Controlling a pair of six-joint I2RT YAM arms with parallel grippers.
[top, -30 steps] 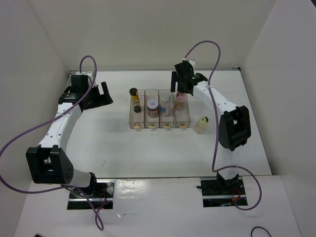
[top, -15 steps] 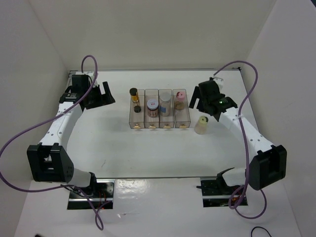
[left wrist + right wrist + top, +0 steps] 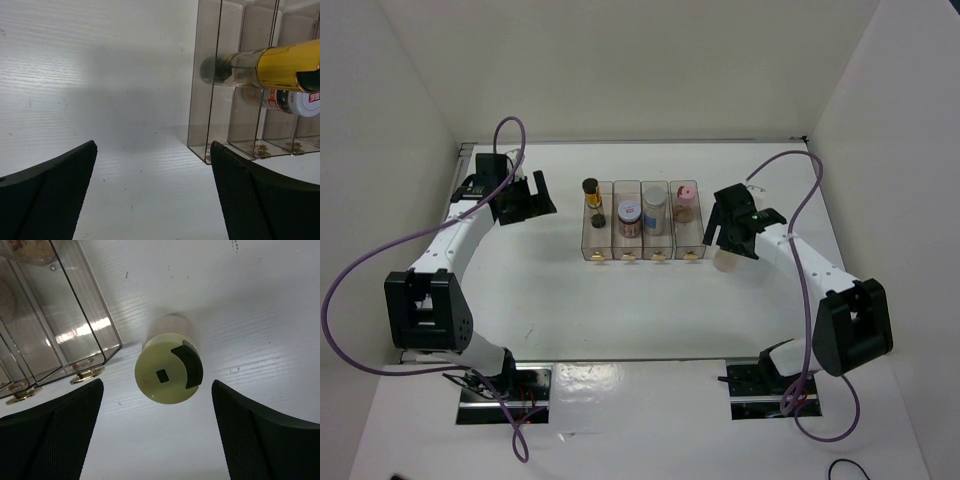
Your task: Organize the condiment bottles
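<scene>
A clear four-slot tray (image 3: pixel 611 247) holds the condiment bottles in a row: the black-capped amber one (image 3: pixel 592 200), the lilac-lidded brown jar (image 3: pixel 629 215), the pale-blue-lidded clear jar (image 3: pixel 654 208) and the pink-capped one (image 3: pixel 686 200). The cream yellow-capped bottle (image 3: pixel 725 262) stands on the table just right of the tray. My right gripper (image 3: pixel 728 236) hovers over it, open. In the right wrist view its cap (image 3: pixel 169 372) lies ahead of the gripper (image 3: pixel 157 440), untouched. My left gripper (image 3: pixel 525 195) is open and empty, left of the tray, seeing the amber bottle (image 3: pixel 270 67).
White walls close in the table on the left, back and right. The tray's corner (image 3: pixel 200 145) lies just ahead of my left gripper's (image 3: pixel 152 200) right finger (image 3: pixel 260 200). The tray's right wall (image 3: pixel 85 305) stands close beside the cream bottle.
My right arm has swung from over the pink-capped bottle's slot out to the right and come down over the cream bottle. The left gripper has edged slightly toward the tray.
</scene>
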